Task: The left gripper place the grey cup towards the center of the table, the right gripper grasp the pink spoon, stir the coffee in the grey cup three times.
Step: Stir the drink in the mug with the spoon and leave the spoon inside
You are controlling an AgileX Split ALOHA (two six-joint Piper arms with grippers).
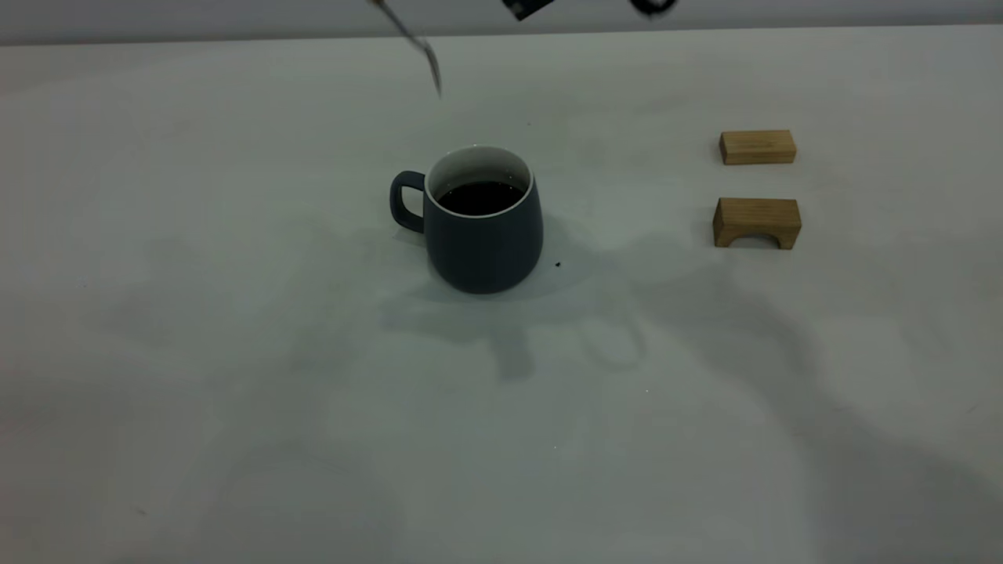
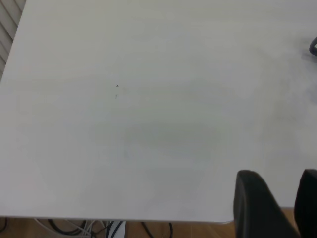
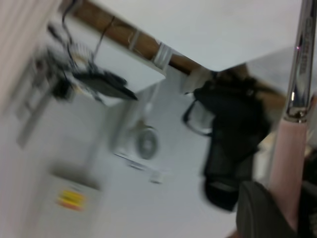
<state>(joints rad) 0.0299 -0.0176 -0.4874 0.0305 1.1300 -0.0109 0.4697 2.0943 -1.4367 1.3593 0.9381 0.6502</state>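
Observation:
The grey cup (image 1: 482, 223) stands upright near the middle of the table (image 1: 235, 352), handle to the left, with dark coffee (image 1: 479, 197) inside. The pink spoon's metal end (image 1: 429, 63) hangs tilted in the air above and behind the cup, clear of the rim. In the right wrist view my right gripper (image 3: 292, 203) is shut on the pink spoon (image 3: 290, 158) at its pink handle, the metal neck (image 3: 299, 59) pointing away. My left gripper (image 2: 282, 198) is open and holds nothing, over the table's edge, away from the cup.
Two wooden blocks lie at the right of the table, a plain one (image 1: 758, 146) behind an arched one (image 1: 756, 222). Black arm parts (image 1: 525, 6) show at the top edge. A dark speck (image 1: 558, 265) lies beside the cup.

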